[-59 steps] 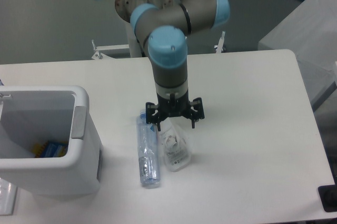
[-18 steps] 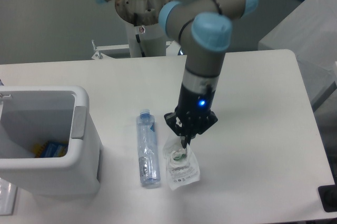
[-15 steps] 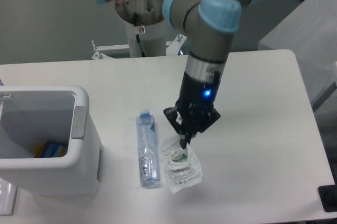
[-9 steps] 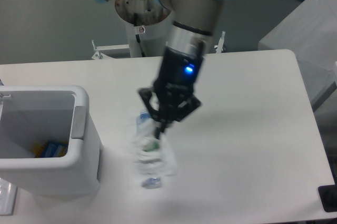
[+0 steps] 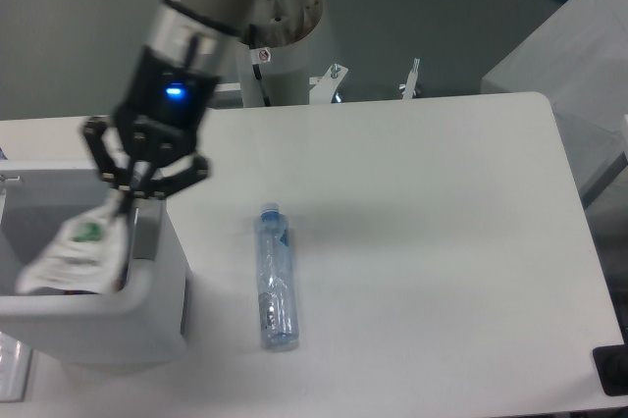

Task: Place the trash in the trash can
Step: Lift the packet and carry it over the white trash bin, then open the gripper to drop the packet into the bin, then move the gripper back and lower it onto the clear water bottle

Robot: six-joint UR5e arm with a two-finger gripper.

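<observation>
One item of trash, the pouch (image 5: 77,253), hangs pinched in the gripper (image 5: 129,202), fingers closed on its top edge. It is blurred and tilted down to the left, over the right part of the bin (image 5: 147,315) opening, just inside the rim. Bin stands at the near left of the table (image 5: 442,241); a yellow and blue scrap shows dimly inside, largely hidden by the pouch. Bottle (image 5: 275,277) lies flat on the table right of the bin, apart from it, cap toward the far side. Blue light glows on the wrist.
</observation>
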